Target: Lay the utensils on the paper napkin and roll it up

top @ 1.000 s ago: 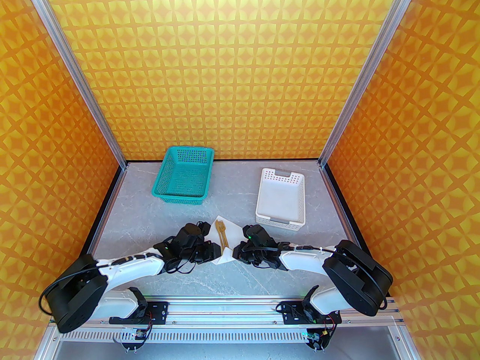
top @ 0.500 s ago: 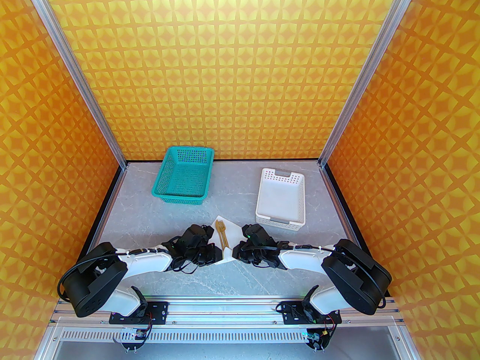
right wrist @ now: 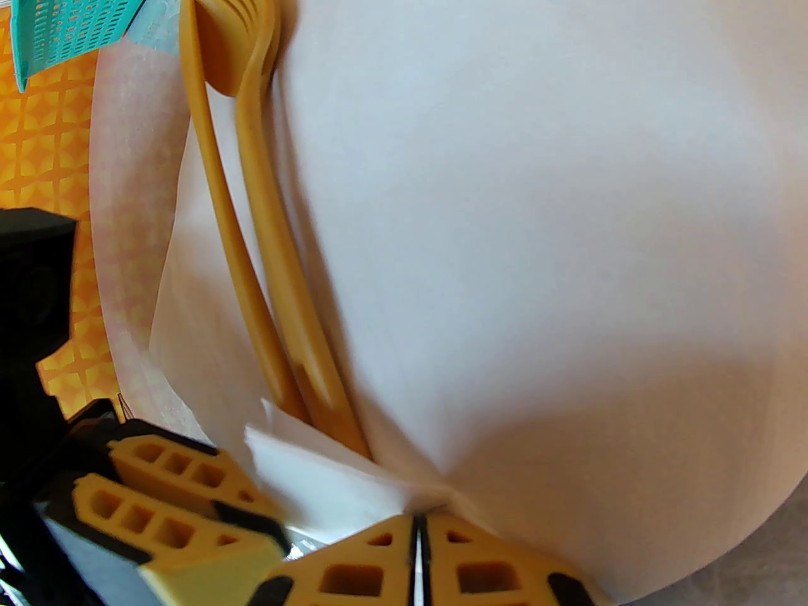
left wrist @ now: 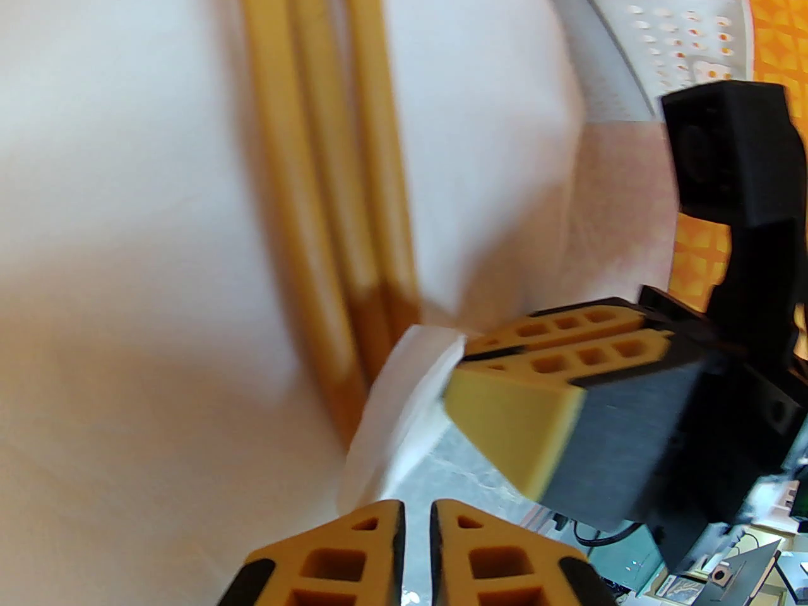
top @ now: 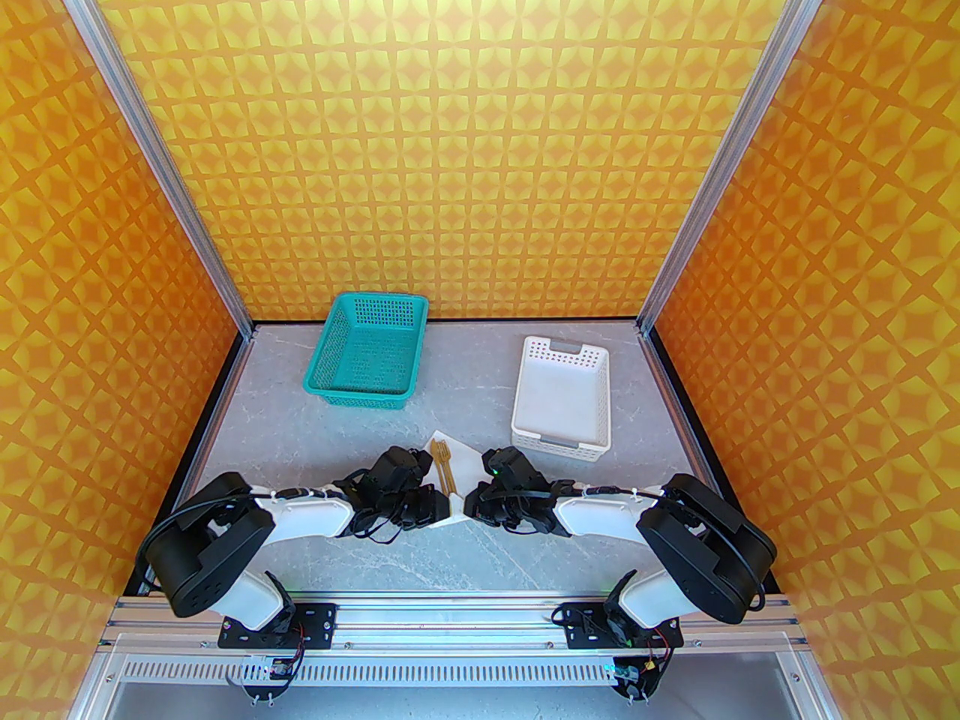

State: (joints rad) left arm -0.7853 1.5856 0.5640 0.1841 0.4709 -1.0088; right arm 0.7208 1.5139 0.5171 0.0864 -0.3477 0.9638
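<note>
The white paper napkin (top: 466, 469) lies on the table between the two wrists, with the tan utensils (top: 443, 466) side by side on its left part. In the right wrist view the fork (right wrist: 259, 149) and spoon (right wrist: 211, 168) lie close together, their handle ends tucked under a raised fold of the paper napkin (right wrist: 328, 471). My right gripper (right wrist: 416, 553) is shut on the napkin's near edge. My left gripper (left wrist: 416, 528) is slightly open and empty near the same edge of the paper napkin (left wrist: 404, 414), just beside the right fingers (left wrist: 568, 344). The utensils (left wrist: 328, 168) look blurred there.
A teal basket (top: 369, 350) stands at the back left and a white perforated basket (top: 562, 400) at the back right, both behind the napkin. Grey table surface (top: 450, 563) lies between the wrists and the arm bases.
The left arm has swung to the right, bringing its gripper closer to the right one. The napkin's near edge has bunched up between them. The right arm has shifted only slightly.
</note>
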